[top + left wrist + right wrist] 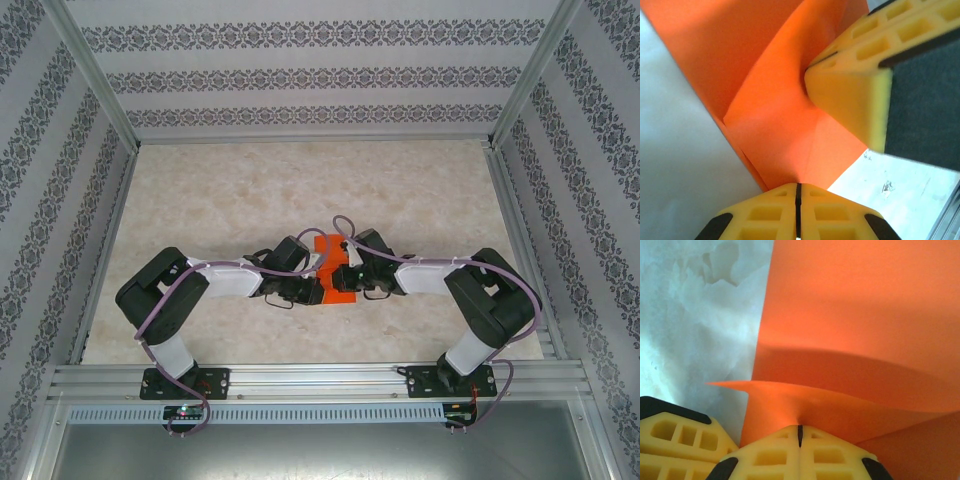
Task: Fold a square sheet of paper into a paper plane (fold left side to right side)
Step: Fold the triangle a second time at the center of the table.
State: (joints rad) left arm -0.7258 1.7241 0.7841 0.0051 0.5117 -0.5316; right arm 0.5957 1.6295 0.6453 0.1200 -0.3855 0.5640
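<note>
Paper (850,315) is pinched by both end effectors (798,186) (800,428).

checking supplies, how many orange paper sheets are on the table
1: the orange paper lies at the middle of the table, partly folded, pinched by the left gripper and the right gripper. Another sheet could be hidden underneath it.

A beige marbled tabletop (250,200) lies between white walls with dark floral-patterned bands (300,60), a ribbed aluminium rail (320,378) along its near edge.

No text, label, brand, number or sign can be read anywhere.
</note>
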